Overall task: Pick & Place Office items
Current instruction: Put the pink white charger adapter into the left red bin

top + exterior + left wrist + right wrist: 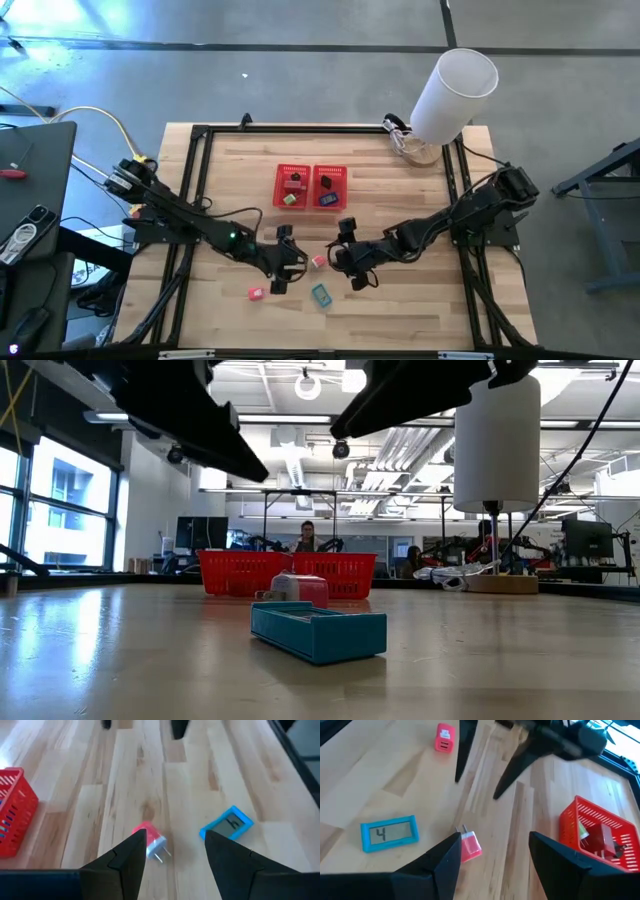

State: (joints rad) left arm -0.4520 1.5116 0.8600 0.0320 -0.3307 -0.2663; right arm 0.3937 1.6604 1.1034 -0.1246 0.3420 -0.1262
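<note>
1. The wooden table (400, 300) carries everything; at its far edge stands a big white cylinder (452, 92), no part of the job.
2. Two red baskets sit mid-table toward the far side, side by side — the left one holds a red-pink item, a green item and a black item, the right one a black item and a dark blue item.
3. The left gripper (283, 262) and the right gripper (352, 261) hang close over the near half of the table, facing each other across the pale pink plug.
4. The left gripper's fingers (131, 855) stand partly open with nothing between them; the right gripper's fingers (445, 860) also stand apart and empty.
5. Three items are still out on the wood: the teal clock (321, 294) nearest the front edge, the red-pink charger (255, 293) well to its left, and the pale pink plug (318, 261) lying between the two grippers.
6. Judging by this, five items are placed and the plug is the one being lined up for — next comes lowering one gripper astride it, closing, then carrying it to a basket.
</note>
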